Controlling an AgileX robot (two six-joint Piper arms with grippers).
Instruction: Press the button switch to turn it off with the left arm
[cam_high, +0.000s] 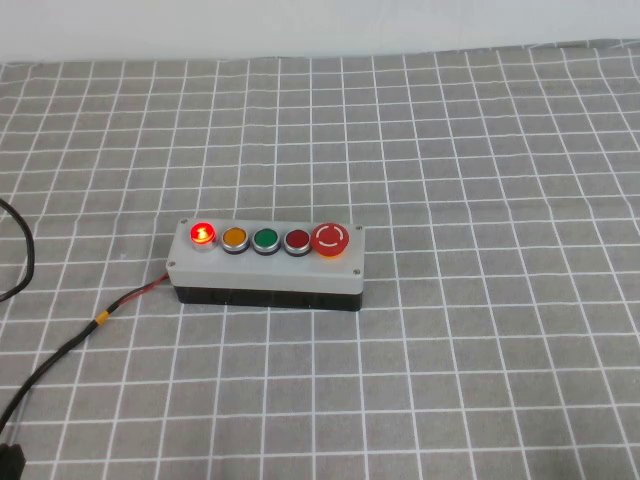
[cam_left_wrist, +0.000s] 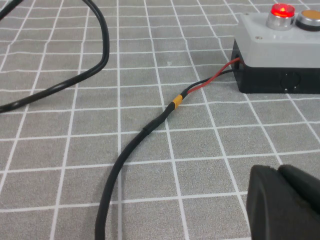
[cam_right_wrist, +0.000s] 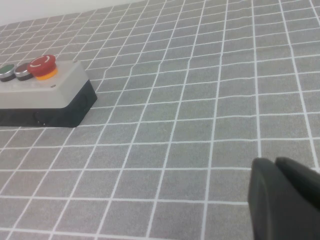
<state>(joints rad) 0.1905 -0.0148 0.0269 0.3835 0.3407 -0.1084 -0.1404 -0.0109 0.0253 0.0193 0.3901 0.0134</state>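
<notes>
Near the centre of the high view, slightly left, sits the grey box (cam_high: 268, 268), with the button switch (cam_high: 202, 235) glowing bright red at its left end. Beside it, running rightward: an orange button (cam_high: 235, 239), a green button (cam_high: 265, 240), a darker red button (cam_high: 297, 241), and the large red button with white arrows (cam_high: 331, 238).

Not yet begun, judging by the lit button and no arm near the box in the high view. Left gripper (cam_left_wrist: 287, 202) visible only as a dark bulk at the lower right of its wrist view, low over the checked cloth (cam_high: 480, 150), well apart from the box; fingers shut on nothing. Right gripper (cam_right_wrist: 285, 200) likewise a dark bulk at the lower right of its wrist view, far from the box, fingers also shut on nothing.

Next move, probably: bring the left gripper up and over the lit button, then press straight down, keeping off the orange neighbour.

Possibly in the way: the thin black-and-red wire (cam_left_wrist: 165, 116) with a yellow band, leading into the box's left end, and a thick black cable (cam_left_wrist: 95, 60) looping at the upper left of the left wrist view.
</notes>
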